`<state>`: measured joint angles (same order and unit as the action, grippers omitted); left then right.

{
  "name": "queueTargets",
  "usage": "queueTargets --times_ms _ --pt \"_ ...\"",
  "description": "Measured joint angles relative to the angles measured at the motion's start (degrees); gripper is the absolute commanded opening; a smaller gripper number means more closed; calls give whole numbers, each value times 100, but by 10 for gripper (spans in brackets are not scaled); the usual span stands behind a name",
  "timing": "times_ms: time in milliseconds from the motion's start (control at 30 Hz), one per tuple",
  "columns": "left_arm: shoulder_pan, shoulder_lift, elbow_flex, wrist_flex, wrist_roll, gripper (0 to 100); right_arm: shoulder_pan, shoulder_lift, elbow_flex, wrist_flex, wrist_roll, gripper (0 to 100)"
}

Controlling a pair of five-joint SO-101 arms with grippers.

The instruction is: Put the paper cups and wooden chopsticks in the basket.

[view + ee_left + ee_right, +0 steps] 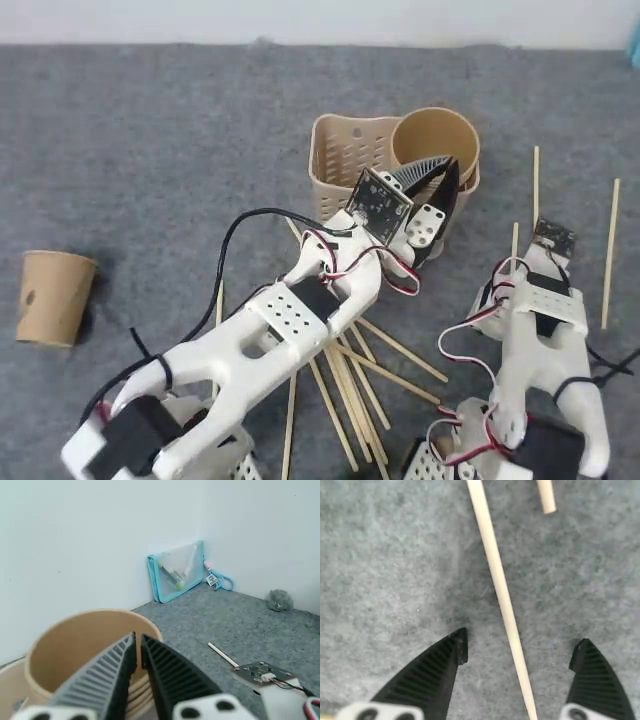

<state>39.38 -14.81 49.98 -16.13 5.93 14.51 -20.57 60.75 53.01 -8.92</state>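
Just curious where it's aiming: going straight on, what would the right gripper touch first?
Likely the chopstick on the carpet between the open jaws of the right gripper; depth unclear.

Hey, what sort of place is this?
Likely an indoor room corner set up as a robot workspace: grey carpet-like surface, plain white walls, and a clear zip pouch leaning against one.

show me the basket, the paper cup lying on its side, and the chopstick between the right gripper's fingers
basket [345, 160]: high view, on its slotted wall
paper cup on its side [55, 297]: high view, middle of its side wall
chopstick [502, 595]: right wrist view, middle of its shaft
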Motion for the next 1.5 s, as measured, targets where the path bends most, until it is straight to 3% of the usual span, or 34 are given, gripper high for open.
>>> queueTargets --times_ms 400,800,933,1133,1267,1500 --pt "26 -598 185 264 18 13 0 0 0 0 97 329" --pt "-211 -4325 -862 3754 18 13 0 0 0 0 97 329" --pt "-1178 -5187 -1196 4862 26 14 0 0 0 0 105 329" --pt "-3780 -5266 -1477 6365 18 15 0 0 26 0 105 329" --pt "-5037 -4475 -1477 6664 26 15 0 0 97 -18 105 329" --pt "-6198 -2356 -1952 6716 18 15 0 -62 141 -35 105 329"
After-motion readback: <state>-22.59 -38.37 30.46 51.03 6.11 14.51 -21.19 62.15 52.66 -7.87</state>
